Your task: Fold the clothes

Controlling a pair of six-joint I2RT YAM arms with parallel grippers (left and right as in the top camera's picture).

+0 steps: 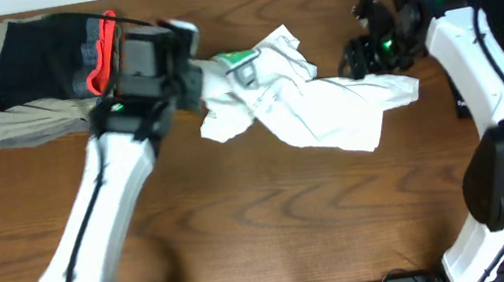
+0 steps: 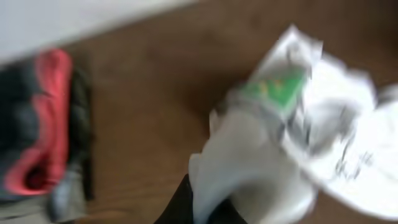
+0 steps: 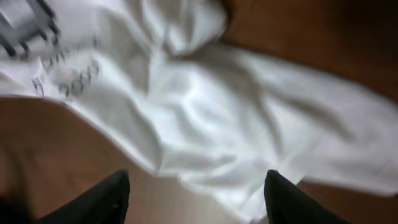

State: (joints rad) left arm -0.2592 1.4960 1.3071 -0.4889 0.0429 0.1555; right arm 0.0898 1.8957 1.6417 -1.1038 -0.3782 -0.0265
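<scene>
Seemingly to drag it flat, the left gripper (image 1: 194, 80) pinches the crumpled T-shirt (image 1: 327, 105) near the far edge of the worktop (image 1: 274, 218); the right gripper (image 3: 196, 182) hovers above it, jaws spread.

The T-shirt (image 1: 327, 110) is white with dark lettering (image 3: 68, 79) and a green print; the stack (image 1: 31, 69) is beige, black and red; the desk (image 1: 274, 218) is brown wood-grain.
</scene>
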